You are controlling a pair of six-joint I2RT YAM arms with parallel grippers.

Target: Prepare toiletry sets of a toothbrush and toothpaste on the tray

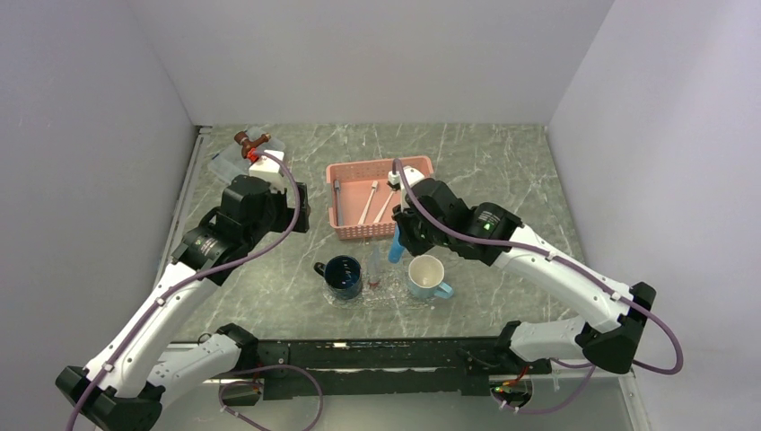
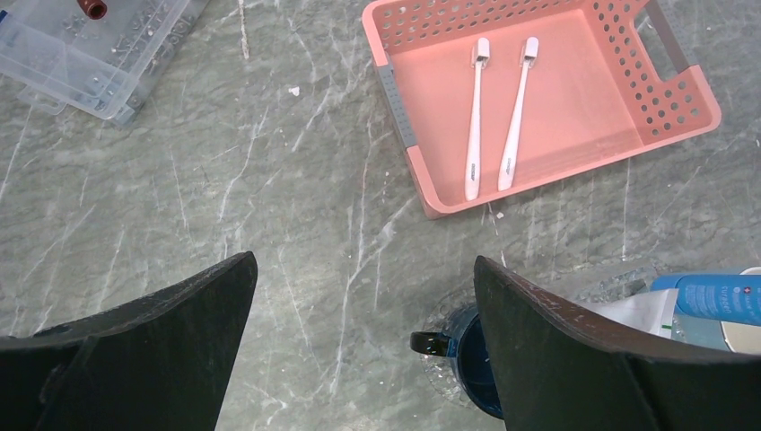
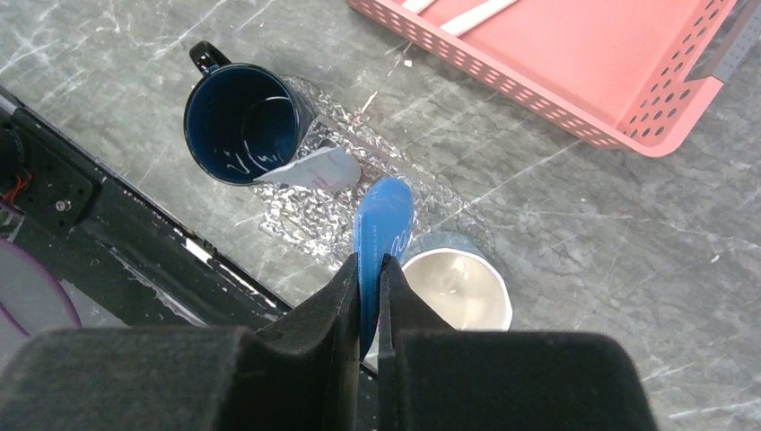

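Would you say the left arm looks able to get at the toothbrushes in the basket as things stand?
Probably yes: the left gripper is open and empty, and the toothbrushes lie uncovered in the open-topped basket, with nothing between. The right gripper, holding a toothpaste over the tray, hangs aside.

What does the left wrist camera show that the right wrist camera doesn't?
Only left wrist: the clear lidded box and both toothbrushes whole, with that arm's jaws wide open. Only right wrist: jaws shut on the toothpaste, and the black rail at the table's edge. Both: the pink basket, the dark blue mug and the tray.
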